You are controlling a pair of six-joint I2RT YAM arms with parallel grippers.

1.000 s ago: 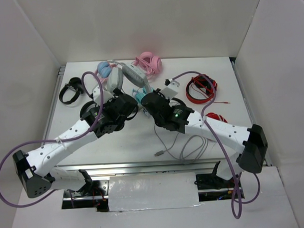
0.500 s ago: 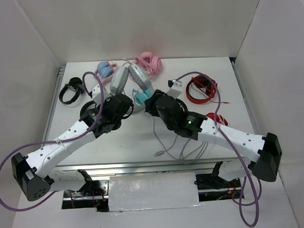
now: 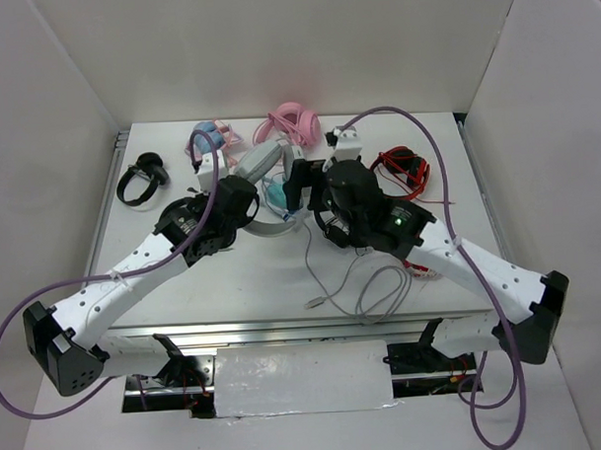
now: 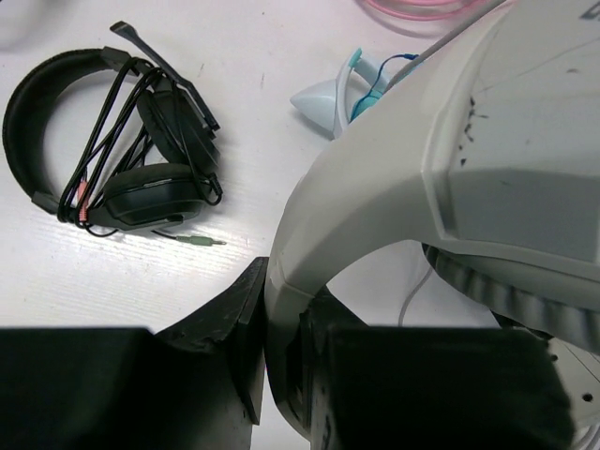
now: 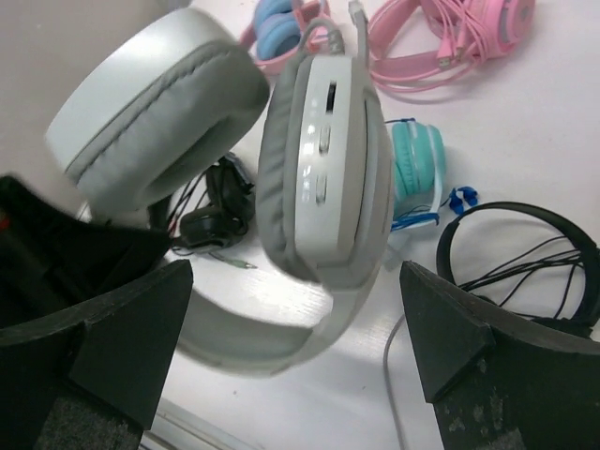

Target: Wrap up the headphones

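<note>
The light-grey headphones point(image 3: 263, 158) are held tilted in the air over the middle back of the table, ear cups up and wide band point(image 3: 272, 229) low. My left gripper point(image 3: 247, 209) is shut on that band; in the left wrist view its black jaws point(image 4: 281, 342) pinch the white band point(image 4: 375, 169). Just right of the cups, my right gripper point(image 3: 293, 190) is open. In the right wrist view its fingers point(image 5: 127, 328) stand wide on either side of the cups point(image 5: 323, 159) without touching them. The thin pale cable point(image 3: 367, 290) trails loose toward the front edge.
A black pair point(image 3: 139, 178) lies at the far left; another, in the left wrist view point(image 4: 122, 141), lies under the left arm. A teal pair point(image 5: 417, 164), a pink pair point(image 3: 295, 121), a blue-and-pink pair point(image 3: 209, 137) and red cabled sets point(image 3: 402, 172) crowd the back. A black on-ear pair point(image 5: 525, 253) lies under the right arm.
My left gripper has closed on the band. My right gripper has opened, let go of the headphones and moved up. The ear cups have swung together and tilted.
</note>
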